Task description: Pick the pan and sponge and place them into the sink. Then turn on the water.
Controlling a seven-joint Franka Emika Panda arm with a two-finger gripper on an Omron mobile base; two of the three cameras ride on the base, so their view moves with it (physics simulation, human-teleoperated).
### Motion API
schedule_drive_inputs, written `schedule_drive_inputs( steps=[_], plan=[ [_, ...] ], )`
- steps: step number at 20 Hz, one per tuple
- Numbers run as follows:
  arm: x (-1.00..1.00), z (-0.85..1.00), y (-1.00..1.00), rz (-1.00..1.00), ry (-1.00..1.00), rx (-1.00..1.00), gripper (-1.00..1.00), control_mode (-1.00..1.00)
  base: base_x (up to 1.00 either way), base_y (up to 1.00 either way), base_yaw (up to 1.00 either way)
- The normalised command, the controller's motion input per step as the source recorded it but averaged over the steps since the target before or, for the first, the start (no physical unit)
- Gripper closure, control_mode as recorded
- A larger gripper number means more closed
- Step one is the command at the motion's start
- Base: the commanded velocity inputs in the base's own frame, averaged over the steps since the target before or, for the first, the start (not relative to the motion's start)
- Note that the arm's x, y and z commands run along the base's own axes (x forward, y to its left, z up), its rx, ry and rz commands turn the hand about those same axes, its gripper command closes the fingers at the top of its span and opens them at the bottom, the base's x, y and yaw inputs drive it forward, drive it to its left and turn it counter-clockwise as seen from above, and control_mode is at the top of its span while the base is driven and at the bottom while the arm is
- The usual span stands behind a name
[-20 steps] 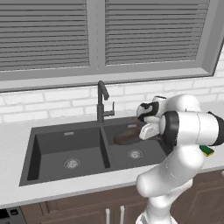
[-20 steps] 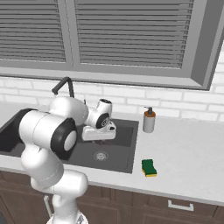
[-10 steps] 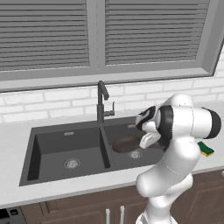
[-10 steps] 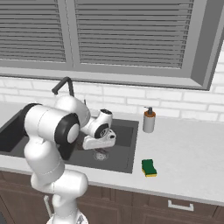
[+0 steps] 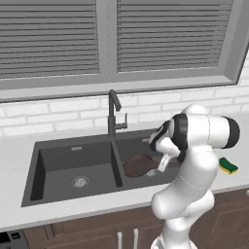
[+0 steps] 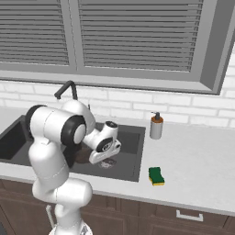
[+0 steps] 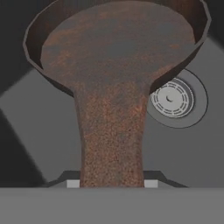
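Brown pan (image 5: 137, 165) one, sponge (image 6: 156, 176) one, sink (image 5: 53, 168) basins two

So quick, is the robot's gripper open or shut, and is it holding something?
Gripper: shut on the pan, gripping its handle, with the pan low over the right basin of the sink.

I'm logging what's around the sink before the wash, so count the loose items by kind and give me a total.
Pan, held by its handle over the right basin of the sink: 1
Sponge, on the counter: 1
Soap bottle, on the counter: 1
Total: 3
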Motion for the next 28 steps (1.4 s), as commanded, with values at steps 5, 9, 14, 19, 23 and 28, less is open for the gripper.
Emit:
schedule_drive_inputs(
  steps=[5, 9, 14, 19, 23, 28],
  plan=[
    [0.32, -0.27, 0.02, 0.0, -0.07, 0.02, 1.0, -1.0, 0.0, 0.0, 0.0],
    [0.43, -0.25, 0.01, 0.01, -0.01, 0.04, 1.0, -1.0, 0.0, 0.0, 0.0],
    [0.61, -0.2, 0.0, 0.05, 0.0, 0.01, 1.0, -1.0, 0.0, 0.0, 0.0],
    [0.6, -0.33, 0.02, 0.09, 0.04, 0.02, 1.0, -1.0, 0.0, 0.0, 0.0],
    [0.69, -0.34, 0.01, 0.09, 0.04, 0.02, 1.0, -1.0, 0.0, 0.0, 0.0],
    [0.67, -0.21, 0.05, 0.07, 0.01, 0.0, 1.0, -1.0, 0.0, 0.0, 0.0]
  ],
)
